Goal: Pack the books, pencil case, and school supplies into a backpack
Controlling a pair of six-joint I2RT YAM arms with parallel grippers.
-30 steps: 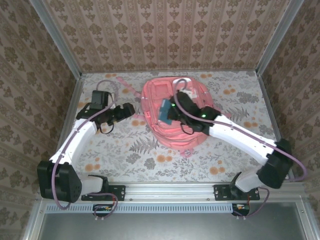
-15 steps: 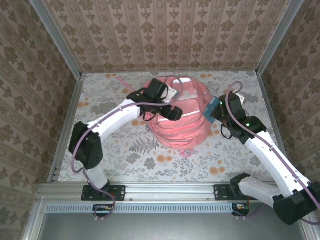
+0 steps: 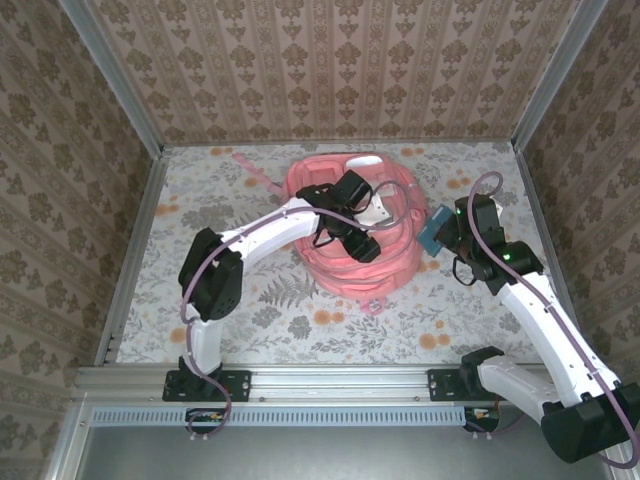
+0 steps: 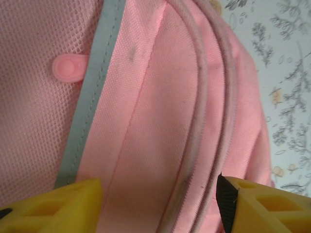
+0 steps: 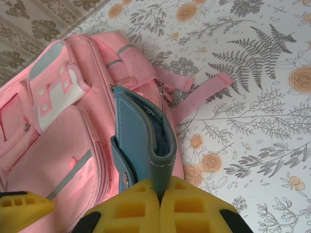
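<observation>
The pink backpack [image 3: 392, 266] lies flat in the middle of the floral table. My left gripper [image 3: 360, 242] hovers low over its front. In the left wrist view the gripper [image 4: 158, 194] stands open, its yellow fingers [image 4: 53, 204] on either side of a piped zipper seam of the backpack [image 4: 160, 97]. My right gripper [image 3: 447, 236] is off the bag's right edge, shut on a blue leather pencil case [image 3: 431, 230]. In the right wrist view the gripper [image 5: 160, 190] pinches the case [image 5: 138, 131] by its bottom edge, held upright beside the backpack [image 5: 73, 145]. The books are out of view.
A pink strap [image 5: 204, 92] trails from the bag onto the table, and another strap [image 3: 250, 165] lies at the back left. Wallpapered walls with a metal frame [image 3: 135, 240] close in the table on three sides. Bare tabletop [image 3: 300, 320] lies in front of the bag.
My left arm has swung from the table's left side onto the backpack, and its jaws have narrowed. My right arm has carried the blue case from above the bag out to its right side.
</observation>
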